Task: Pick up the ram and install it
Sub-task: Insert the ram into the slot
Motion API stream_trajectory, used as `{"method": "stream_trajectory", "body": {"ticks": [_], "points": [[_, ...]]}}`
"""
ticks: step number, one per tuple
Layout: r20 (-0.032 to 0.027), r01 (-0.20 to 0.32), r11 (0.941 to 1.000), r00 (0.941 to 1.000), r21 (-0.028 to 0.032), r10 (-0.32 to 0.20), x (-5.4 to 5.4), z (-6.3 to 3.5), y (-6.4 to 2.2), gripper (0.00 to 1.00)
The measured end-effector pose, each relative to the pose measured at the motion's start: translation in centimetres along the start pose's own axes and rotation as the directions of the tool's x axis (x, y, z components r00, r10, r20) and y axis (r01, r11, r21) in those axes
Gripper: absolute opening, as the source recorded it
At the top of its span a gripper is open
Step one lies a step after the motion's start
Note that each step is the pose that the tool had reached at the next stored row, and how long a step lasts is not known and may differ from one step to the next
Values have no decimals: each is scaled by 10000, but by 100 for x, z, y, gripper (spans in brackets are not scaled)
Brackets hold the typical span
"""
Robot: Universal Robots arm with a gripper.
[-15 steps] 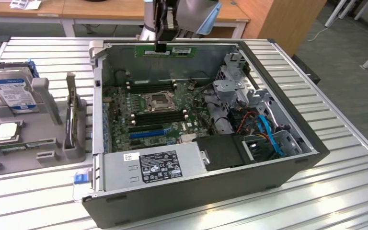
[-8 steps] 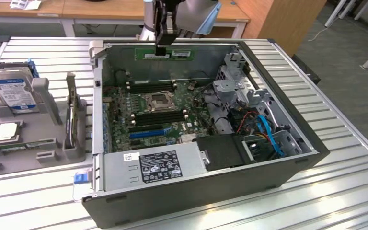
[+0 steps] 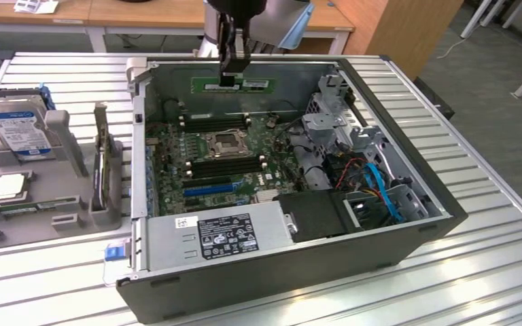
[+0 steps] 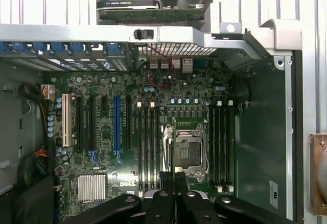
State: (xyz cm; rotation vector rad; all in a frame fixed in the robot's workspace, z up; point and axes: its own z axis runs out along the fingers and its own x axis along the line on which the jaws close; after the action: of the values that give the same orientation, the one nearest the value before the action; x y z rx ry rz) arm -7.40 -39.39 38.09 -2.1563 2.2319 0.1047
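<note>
My gripper [image 3: 232, 75] hangs above the far side of the open computer case [image 3: 406, 251], shut on the ram [image 3: 253, 83]. The ram is a long green stick held level by its middle, clear of the motherboard [image 3: 175, 159] below. In the wrist view the fingers [image 4: 162, 180] pinch the ram [image 4: 173, 144], seen edge-on as a thin line. There it lies over the left edge of the processor socket [image 4: 187, 150], between two banks of black memory slots [image 4: 146, 147] [image 4: 220, 142].
A grey fixture tray [image 3: 39, 204] left of the case carries a hard drive [image 3: 16, 125], a square silver chip [image 3: 7, 187] and an upright card [image 3: 105, 163]. Inside the case are a power supply [image 3: 215, 234], drive bay metalwork [image 3: 334, 129] and blue cables [image 3: 380, 187].
</note>
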Motion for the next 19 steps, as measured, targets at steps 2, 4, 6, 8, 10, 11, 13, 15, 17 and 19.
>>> {"method": "stream_trajectory", "body": {"ticks": [2,4,6,8,10,11,13,15,17,19], "points": [[0,-1,10000,10000,0,1,3,37,-1,12],[0,0,10000,10000,0,0,5,73,-2,12],[0,0,10000,10000,0,0,8,108,-3,12],[0,0,10000,10000,0,0,10,146,-3,12],[0,0,10000,10000,0,0,13,181,-4,12],[0,0,10000,10000,0,0,15,199,-5,12],[-1,0,10000,10000,0,0,17,235,-5,12],[0,0,10000,10000,0,0,20,273,-6,12],[1,0,10000,10000,0,0,22,309,-7,12],[0,0,10000,10000,0,0,25,344,-8,12]]}}
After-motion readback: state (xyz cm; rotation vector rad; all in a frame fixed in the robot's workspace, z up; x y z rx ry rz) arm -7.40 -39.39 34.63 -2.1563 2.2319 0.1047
